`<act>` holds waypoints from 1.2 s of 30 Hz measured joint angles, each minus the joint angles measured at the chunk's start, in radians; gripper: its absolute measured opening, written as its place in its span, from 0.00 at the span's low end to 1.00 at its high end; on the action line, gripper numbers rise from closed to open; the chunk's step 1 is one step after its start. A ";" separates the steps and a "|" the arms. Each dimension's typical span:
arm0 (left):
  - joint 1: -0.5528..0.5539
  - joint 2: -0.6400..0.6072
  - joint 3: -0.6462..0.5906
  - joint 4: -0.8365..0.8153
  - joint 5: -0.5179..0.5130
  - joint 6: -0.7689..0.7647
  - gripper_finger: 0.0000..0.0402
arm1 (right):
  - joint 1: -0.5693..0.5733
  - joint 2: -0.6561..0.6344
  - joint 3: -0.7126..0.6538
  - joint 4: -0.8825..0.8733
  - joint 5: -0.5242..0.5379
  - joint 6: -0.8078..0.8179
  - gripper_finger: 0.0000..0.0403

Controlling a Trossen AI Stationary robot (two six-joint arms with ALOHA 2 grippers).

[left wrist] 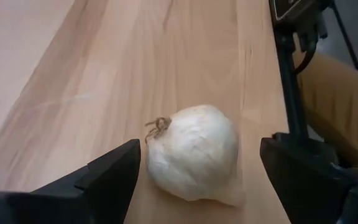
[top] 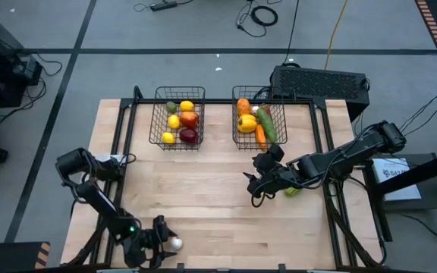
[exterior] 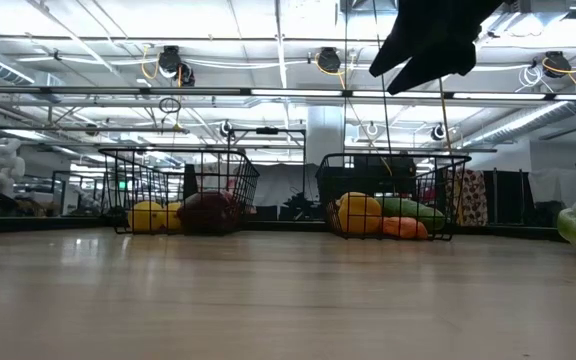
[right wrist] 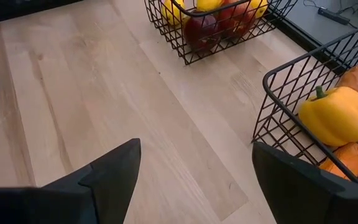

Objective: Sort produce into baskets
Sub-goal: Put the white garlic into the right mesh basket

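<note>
The left gripper (left wrist: 197, 180) is sitting low with its jaws wide, and the white garlic (left wrist: 194, 152) is lying on the table right between them. The jaws likely need to squeeze shut next. Farther off, the right gripper (right wrist: 194, 177) is hanging open and empty, with the baskets (top: 179, 121) beyond.

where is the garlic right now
The garlic lies on the table's near edge, left of centre in the high view, between the open left gripper's fingers, far from both baskets.
</note>
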 joint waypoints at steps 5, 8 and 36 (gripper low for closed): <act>0.003 0.014 0.013 0.006 0.004 0.076 0.75 | 0.000 0.000 0.000 0.000 0.001 0.000 0.74; 0.012 0.014 0.013 0.007 -0.001 0.096 0.68 | 0.000 0.000 0.000 0.000 0.001 -0.001 0.74; 0.399 -0.314 0.012 0.210 -0.154 1.133 0.50 | 0.041 -0.061 -0.001 -0.003 -0.001 -0.027 0.74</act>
